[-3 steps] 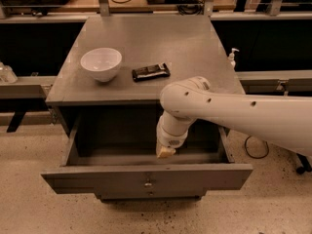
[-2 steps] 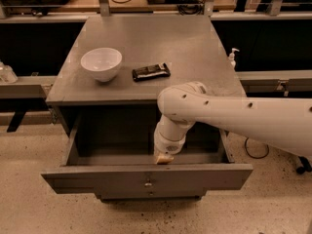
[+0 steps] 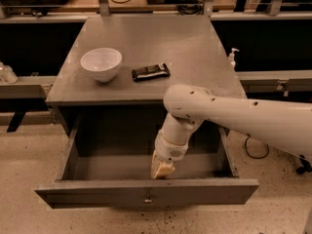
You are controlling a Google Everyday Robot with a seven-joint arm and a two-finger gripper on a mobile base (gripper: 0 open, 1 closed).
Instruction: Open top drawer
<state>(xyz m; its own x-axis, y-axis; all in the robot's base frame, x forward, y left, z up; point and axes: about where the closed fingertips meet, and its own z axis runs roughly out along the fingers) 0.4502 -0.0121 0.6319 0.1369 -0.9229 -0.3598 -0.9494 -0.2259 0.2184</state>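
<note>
With the drawer (image 3: 97,195) open, we pull it further out with the gripper (image 3: 162,170), inside at six o'clock; its grasp we cannot tell.

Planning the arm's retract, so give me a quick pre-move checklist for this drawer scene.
1. Top drawer open: ok, its inside shows.
2. Pincer clear of drawer: not ok, it hangs inside, just behind the front panel.
3. Knob free: ok, nothing touches it.
4. Bowl and dark packet clear of arm: ok, both sit back on the tabletop.
5. Pincer touching front panel: yes, it presses on the inside.
</note>
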